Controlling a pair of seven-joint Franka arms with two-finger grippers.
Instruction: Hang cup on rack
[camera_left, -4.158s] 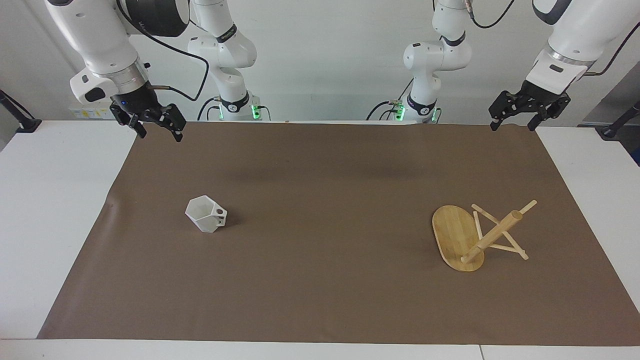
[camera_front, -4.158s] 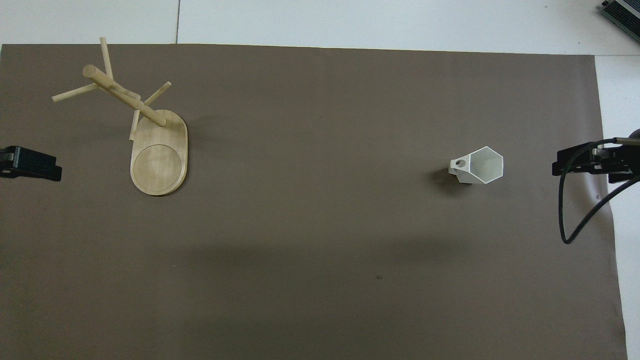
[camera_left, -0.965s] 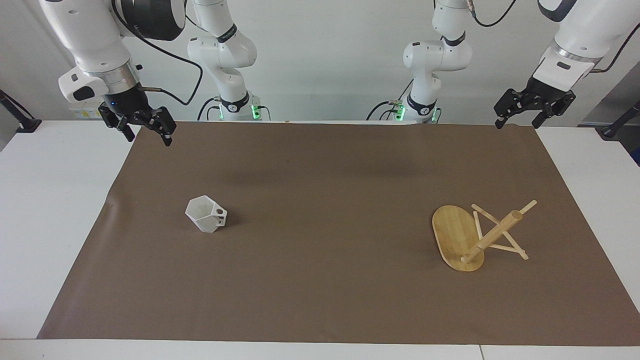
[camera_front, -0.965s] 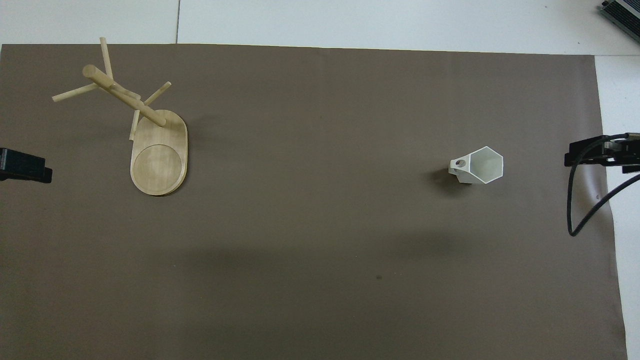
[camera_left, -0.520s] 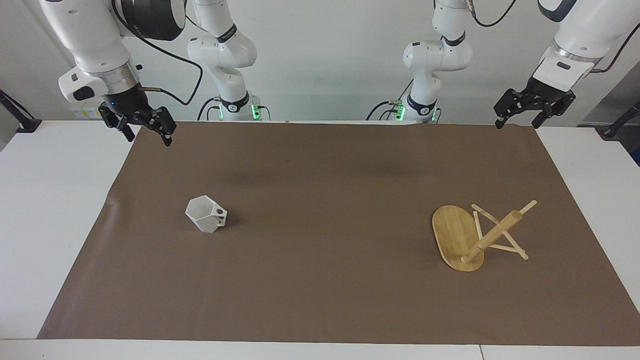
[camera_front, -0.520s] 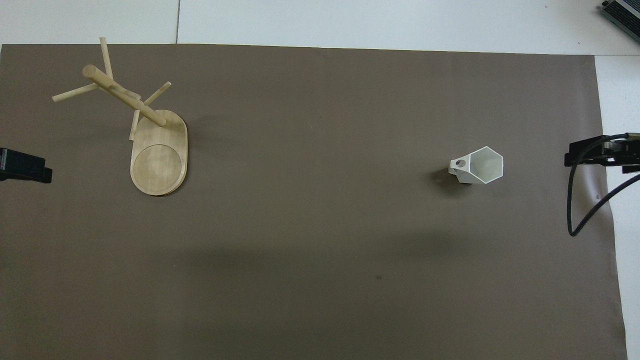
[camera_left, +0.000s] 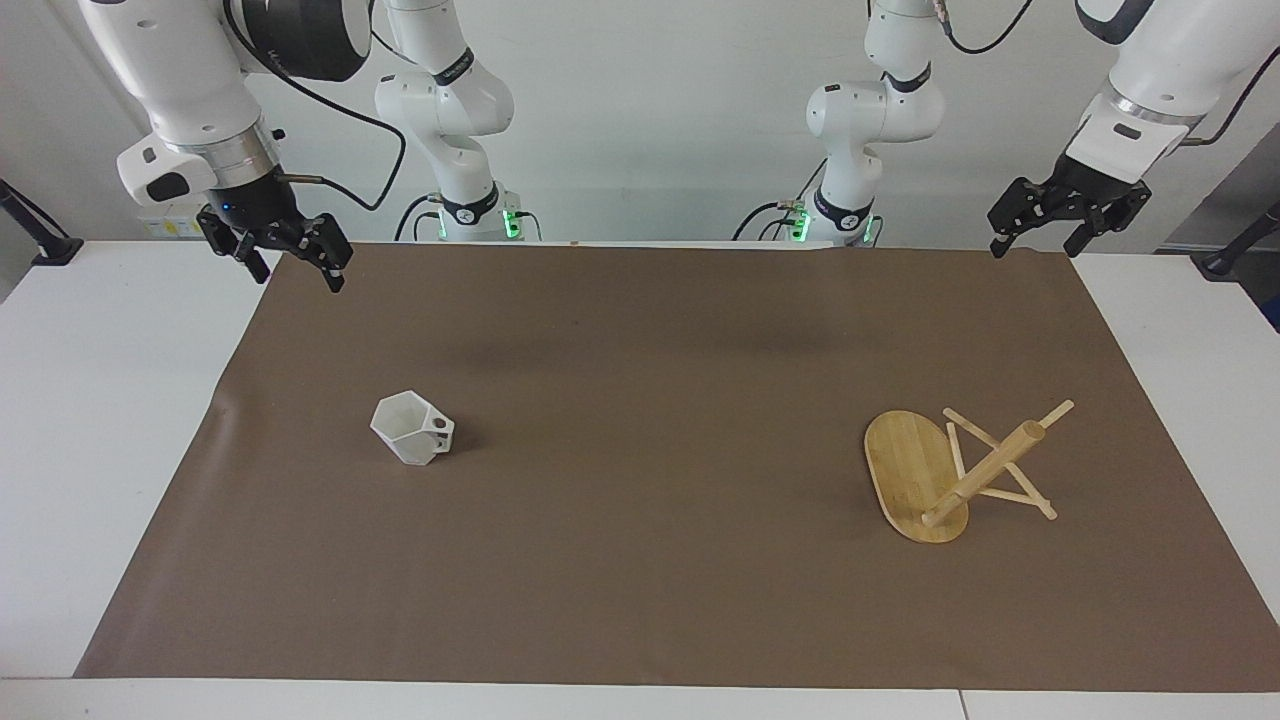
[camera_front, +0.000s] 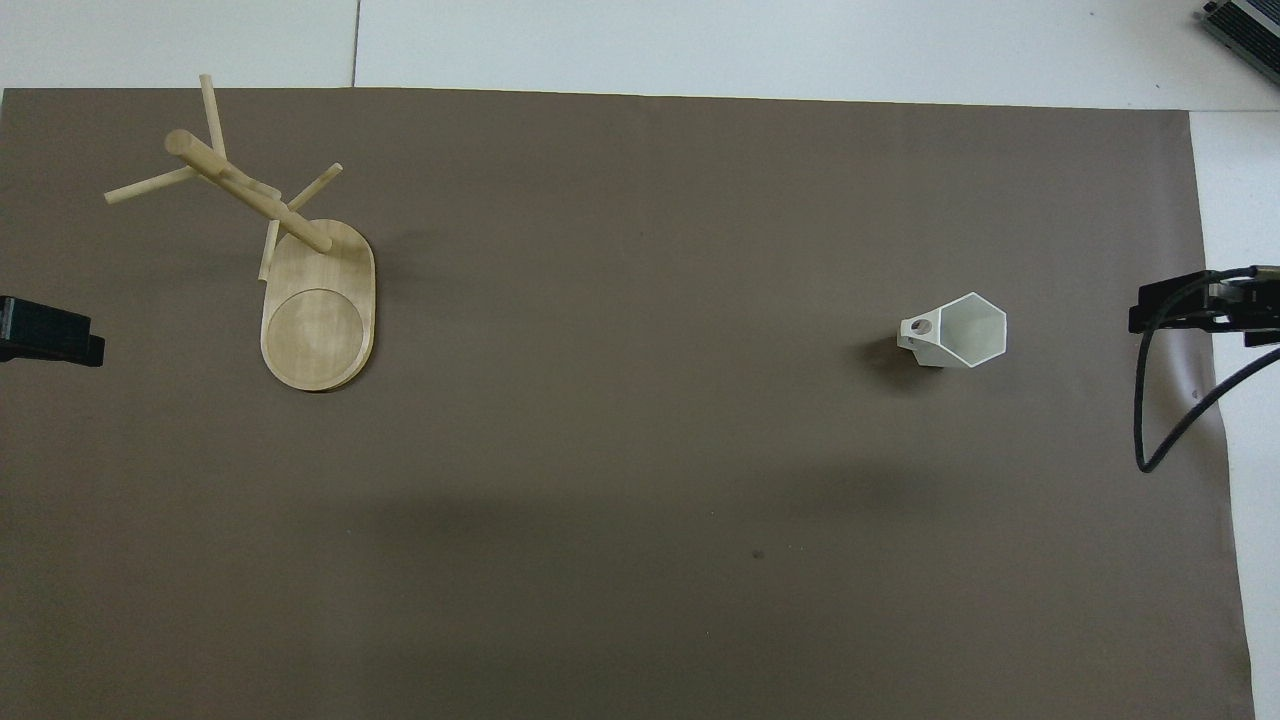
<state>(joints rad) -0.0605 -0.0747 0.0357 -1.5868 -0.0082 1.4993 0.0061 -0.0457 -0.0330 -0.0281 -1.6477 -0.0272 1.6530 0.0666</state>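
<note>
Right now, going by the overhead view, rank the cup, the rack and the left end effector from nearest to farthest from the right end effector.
Measured from the right end effector, open above the edge of the brown mat:
1. The cup, on the mat toward the right arm's end.
2. The rack, toward the left arm's end.
3. The left end effector, waiting open above the mat's edge at the left arm's end.

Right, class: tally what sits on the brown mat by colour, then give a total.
White: 1, the cup
Light bamboo: 1, the rack
Total: 2
</note>
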